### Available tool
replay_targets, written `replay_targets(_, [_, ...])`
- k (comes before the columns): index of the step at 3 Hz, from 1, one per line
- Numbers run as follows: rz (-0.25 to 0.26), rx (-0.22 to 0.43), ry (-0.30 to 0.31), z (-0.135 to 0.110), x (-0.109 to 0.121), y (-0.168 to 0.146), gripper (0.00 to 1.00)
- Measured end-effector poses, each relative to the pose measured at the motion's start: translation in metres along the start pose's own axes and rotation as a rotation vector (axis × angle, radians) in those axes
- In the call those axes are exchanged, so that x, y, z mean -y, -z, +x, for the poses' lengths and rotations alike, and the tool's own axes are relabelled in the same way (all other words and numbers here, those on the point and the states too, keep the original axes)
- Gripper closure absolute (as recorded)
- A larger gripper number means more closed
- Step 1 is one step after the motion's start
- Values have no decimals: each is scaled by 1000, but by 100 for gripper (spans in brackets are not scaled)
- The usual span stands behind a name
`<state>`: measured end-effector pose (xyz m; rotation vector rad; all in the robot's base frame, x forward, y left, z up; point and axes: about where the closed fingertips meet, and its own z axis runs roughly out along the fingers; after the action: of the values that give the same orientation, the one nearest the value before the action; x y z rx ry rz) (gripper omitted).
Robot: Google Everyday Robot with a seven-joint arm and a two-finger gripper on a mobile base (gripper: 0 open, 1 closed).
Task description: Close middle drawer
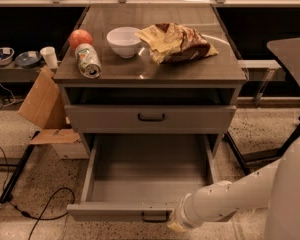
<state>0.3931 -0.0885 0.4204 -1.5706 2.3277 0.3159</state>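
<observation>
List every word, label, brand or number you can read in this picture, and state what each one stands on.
No text here can be read.
Can: printing too blurred to read.
Snack bag: printing too blurred to read.
Middle drawer, and the gripper at its front edge: no markings visible.

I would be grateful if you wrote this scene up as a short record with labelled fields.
middle drawer: pulled far out, tray bare
upper drawer: pushed in
gripper: low at the bottom edge of the view, at the middle drawer's front, just right of its handle
cabinet top: apple, can on its side, white bowl, crumpled snack bag
task state: drawer not yet closed
</observation>
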Motion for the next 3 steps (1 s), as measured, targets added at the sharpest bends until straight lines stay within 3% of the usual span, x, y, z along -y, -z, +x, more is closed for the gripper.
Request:
replay_targets(1, [19,12,13,-12,7,6,5])
replay_targets(3, [8,30,33,-30,6,0,0])
